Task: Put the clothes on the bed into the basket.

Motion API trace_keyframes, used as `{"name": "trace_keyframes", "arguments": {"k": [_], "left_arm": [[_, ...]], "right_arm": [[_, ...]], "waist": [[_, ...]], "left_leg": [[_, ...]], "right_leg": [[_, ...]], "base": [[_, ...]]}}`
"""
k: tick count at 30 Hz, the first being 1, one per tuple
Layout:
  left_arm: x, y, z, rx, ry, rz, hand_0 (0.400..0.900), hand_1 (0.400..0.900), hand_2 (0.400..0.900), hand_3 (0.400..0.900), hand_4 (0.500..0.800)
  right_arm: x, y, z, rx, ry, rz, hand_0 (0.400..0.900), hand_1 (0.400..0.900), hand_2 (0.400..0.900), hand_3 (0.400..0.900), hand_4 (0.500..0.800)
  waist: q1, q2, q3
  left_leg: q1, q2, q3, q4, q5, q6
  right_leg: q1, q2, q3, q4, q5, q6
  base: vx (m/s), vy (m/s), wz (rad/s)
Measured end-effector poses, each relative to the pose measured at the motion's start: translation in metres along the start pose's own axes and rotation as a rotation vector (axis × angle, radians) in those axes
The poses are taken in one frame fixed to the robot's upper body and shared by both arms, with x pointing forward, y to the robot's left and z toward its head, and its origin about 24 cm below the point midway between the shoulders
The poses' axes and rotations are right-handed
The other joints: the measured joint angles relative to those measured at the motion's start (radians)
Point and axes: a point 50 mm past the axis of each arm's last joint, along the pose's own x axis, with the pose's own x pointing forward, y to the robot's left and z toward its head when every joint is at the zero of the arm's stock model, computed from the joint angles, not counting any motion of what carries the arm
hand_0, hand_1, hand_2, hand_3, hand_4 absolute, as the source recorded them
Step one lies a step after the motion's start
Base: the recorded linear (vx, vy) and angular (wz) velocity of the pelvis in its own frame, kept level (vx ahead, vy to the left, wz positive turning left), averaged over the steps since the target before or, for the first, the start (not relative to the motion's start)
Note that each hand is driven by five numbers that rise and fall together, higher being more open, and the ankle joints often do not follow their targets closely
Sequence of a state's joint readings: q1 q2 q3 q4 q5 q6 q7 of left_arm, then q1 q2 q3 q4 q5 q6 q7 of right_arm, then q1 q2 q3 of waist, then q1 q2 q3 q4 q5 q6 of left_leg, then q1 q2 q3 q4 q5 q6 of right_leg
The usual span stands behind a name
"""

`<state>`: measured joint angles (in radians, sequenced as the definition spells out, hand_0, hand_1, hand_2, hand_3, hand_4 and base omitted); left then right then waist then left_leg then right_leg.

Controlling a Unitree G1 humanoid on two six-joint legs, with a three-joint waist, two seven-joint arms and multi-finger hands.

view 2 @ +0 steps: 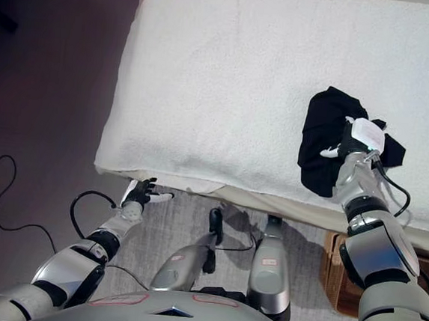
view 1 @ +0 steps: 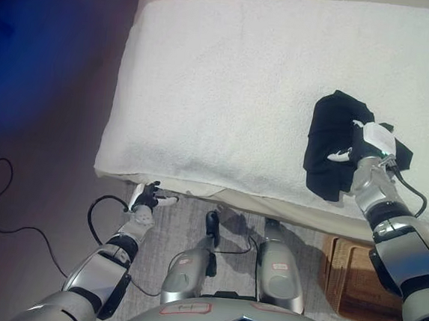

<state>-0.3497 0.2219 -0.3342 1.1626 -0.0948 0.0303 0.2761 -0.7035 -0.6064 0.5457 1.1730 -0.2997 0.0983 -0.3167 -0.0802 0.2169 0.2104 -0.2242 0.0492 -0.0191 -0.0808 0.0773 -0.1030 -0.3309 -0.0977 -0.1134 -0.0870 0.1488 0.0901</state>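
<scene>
White-covered bed (view 1: 229, 79); black garment (view 1: 328, 152) crumpled near right front edge. Wicker basket (view 1: 354, 282) on floor (view 1: 42, 153).

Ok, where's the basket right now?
The basket sits on the floor at the lower right, beside the bed, below the right hand on the black garment.

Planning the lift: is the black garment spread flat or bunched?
Bunched: the black garment lies crumpled on the bed, under the right hand.

The garment (view 1: 334, 145) at the right was plain black, the bed (view 1: 229, 79) white — the basket (view 1: 354, 282), lower right, woven brown.
</scene>
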Motion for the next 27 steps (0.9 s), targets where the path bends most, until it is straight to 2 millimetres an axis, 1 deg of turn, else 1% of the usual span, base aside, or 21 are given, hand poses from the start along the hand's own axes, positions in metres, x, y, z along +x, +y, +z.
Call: {"name": "trace_keyframes", "arguments": {"k": [2, 4, 7, 9, 11, 15, 17, 18, 19, 20, 22, 24, 25, 27], "left_arm": [[0.000, 0.000, 0.000, 0.000, 0.001, 0.000, 0.900, 0.900, 0.900, 0.900, 0.800], [0.000, -0.001, 0.002, -0.001, -0.002, 0.000, 0.900, 0.900, 0.900, 0.900, 0.800], [0.000, -0.002, 0.002, -0.002, -0.001, 0.003, 0.900, 0.900, 0.900, 0.900, 0.800], [-0.001, -0.002, -0.001, 0.000, 0.006, 0.001, 0.900, 0.900, 0.900, 0.900, 0.800], [-0.001, -0.002, -0.002, 0.001, 0.012, 0.001, 0.900, 0.900, 0.900, 0.900, 0.800], [-0.001, -0.003, -0.005, -0.001, 0.020, 0.000, 0.900, 0.900, 0.900, 0.900, 0.800], [-0.002, -0.003, -0.009, -0.002, 0.030, -0.001, 0.900, 0.900, 0.900, 0.900, 0.800], [-0.002, -0.003, -0.007, -0.003, 0.026, 0.001, 0.900, 0.900, 0.900, 0.900, 0.800], [-0.003, -0.003, -0.012, -0.003, 0.037, 0.000, 0.900, 0.900, 0.900, 0.900, 0.800], [-0.002, -0.002, -0.012, -0.008, 0.038, 0.004, 0.900, 0.900, 0.900, 0.900, 0.800], [-0.004, 0.001, -0.025, -0.029, 0.075, 0.016, 0.900, 0.900, 0.900, 0.900, 0.800], [-0.005, 0.006, -0.033, -0.053, 0.112, 0.035, 0.900, 0.900, 0.900, 0.900, 0.800], [-0.005, 0.010, -0.036, -0.051, 0.118, 0.044, 0.900, 0.900, 0.900, 0.900, 0.800], [-0.003, 0.014, -0.033, -0.054, 0.108, 0.053, 0.900, 0.900, 0.900, 0.900, 0.800]], "right_arm": [[0.000, -0.002, 0.000, -0.019, -0.002, -0.016, 0.400, 0.400, 0.400, 0.400, 0.500], [0.002, -0.008, 0.001, -0.026, 0.000, -0.040, 0.400, 0.400, 0.400, 0.400, 0.500], [0.004, -0.014, 0.000, -0.027, 0.004, -0.056, 0.400, 0.400, 0.400, 0.400, 0.500], [0.003, -0.012, -0.002, -0.030, 0.008, -0.048, 0.400, 0.400, 0.400, 0.400, 0.500], [0.002, -0.007, -0.005, -0.032, 0.014, -0.033, 0.400, 0.400, 0.400, 0.400, 0.500], [-0.002, 0.000, -0.014, -0.006, 0.036, -0.007, 0.400, 0.400, 0.400, 0.400, 0.500], [-0.003, 0.000, -0.016, -0.003, 0.036, -0.002, 0.400, 0.400, 0.400, 0.400, 0.500], [-0.003, 0.000, -0.017, 0.005, 0.034, 0.001, 0.400, 0.400, 0.400, 0.400, 0.500], [-0.003, -0.001, -0.018, 0.006, 0.033, 0.005, 0.400, 0.400, 0.400, 0.400, 0.500], [-0.003, -0.001, -0.018, 0.007, 0.033, 0.009, 0.400, 0.400, 0.400, 0.400, 0.500], [-0.003, -0.001, -0.018, 0.011, 0.031, 0.026, 0.400, 0.400, 0.400, 0.400, 0.500], [-0.001, -0.004, -0.016, 0.015, 0.022, 0.034, 0.400, 0.400, 0.400, 0.400, 0.500], [-0.001, -0.005, -0.017, 0.014, 0.026, 0.032, 0.400, 0.400, 0.400, 0.400, 0.500], [0.001, -0.018, -0.031, -0.006, 0.056, 0.016, 0.400, 0.400, 0.400, 0.400, 0.500]], "waist": [[0.001, 0.002, 0.000], [0.001, 0.004, 0.000], [0.001, 0.009, 0.002], [0.001, 0.012, 0.003], [0.001, 0.014, 0.005], [-0.001, 0.016, 0.005], [-0.001, 0.016, 0.006], [-0.004, 0.015, 0.006], [-0.005, 0.014, 0.007], [-0.005, 0.013, 0.009], [0.002, -0.002, 0.018], [0.000, -0.021, 0.030], [-0.003, -0.034, 0.032], [-0.028, -0.042, 0.029]], "left_leg": [[0.000, 0.000, 0.000, 0.000, 0.000, 0.000], [0.002, -0.001, 0.000, 0.000, 0.001, 0.000], [0.013, -0.002, 0.001, 0.000, 0.002, 0.000], [0.027, -0.002, 0.005, 0.000, 0.002, 0.000], [0.035, -0.002, 0.024, -0.001, 0.001, 0.000], [0.052, -0.005, 0.030, -0.001, 0.001, 0.000], [0.067, -0.006, 0.048, -0.002, 0.001, 0.001], [0.077, -0.008, 0.054, -0.002, 0.000, 0.000], [0.086, -0.010, 0.068, -0.002, 0.000, 0.001], [0.096, -0.014, 0.082, -0.001, -0.003, 0.006], [0.145, -0.004, 0.150, -0.003, -0.024, 0.026], [0.189, 0.002, 0.204, -0.002, -0.046, 0.030], [0.204, 0.005, 0.222, -0.011, -0.050, 0.032], [0.212, 0.011, 0.230, -0.011, -0.058, 0.035]], "right_leg": [[0.000, 0.000, 0.000, 0.000, 0.001, -0.001], [0.001, -0.001, 0.000, 0.000, 0.008, -0.010], [0.013, -0.002, 0.000, 0.000, 0.009, -0.009], [0.026, -0.001, 0.001, 0.000, 0.009, -0.009], [0.033, -0.002, 0.004, 0.000, 0.009, -0.009], [0.046, -0.004, 0.009, 0.000, 0.009, -0.009], [0.058, -0.004, 0.018, 0.000, 0.008, -0.009], [0.064, -0.001, 0.023, 0.000, 0.008, -0.008], [0.068, -0.001, 0.028, 0.000, 0.009, -0.008], [0.075, 0.002, 0.033, 0.000, 0.011, -0.006], [0.098, 0.012, 0.074, 0.000, 0.013, -0.001], [0.116, 0.027, 0.123, 0.000, 0.011, 0.006], [0.122, 0.027, 0.138, 0.000, 0.012, 0.007], [0.128, 0.033, 0.139, 0.000, 0.012, 0.007]], "base": [[0.01, 0.014, -0.06], [0.01, 0.012, -0.10], [0.00, 0.005, -0.09], [-0.02, 0.006, -0.07], [-0.03, 0.021, -0.11], [-0.02, 0.016, -0.19], [0.02, -0.021, -0.52], [0.05, -0.046, -0.85], [0.05, -0.073, -0.93], [0.05, -0.092, -0.83], [0.06, -0.124, -0.74], [0.06, -0.132, -0.40], [0.04, -0.115, -0.16], [0.04, -0.098, -0.14]]}}
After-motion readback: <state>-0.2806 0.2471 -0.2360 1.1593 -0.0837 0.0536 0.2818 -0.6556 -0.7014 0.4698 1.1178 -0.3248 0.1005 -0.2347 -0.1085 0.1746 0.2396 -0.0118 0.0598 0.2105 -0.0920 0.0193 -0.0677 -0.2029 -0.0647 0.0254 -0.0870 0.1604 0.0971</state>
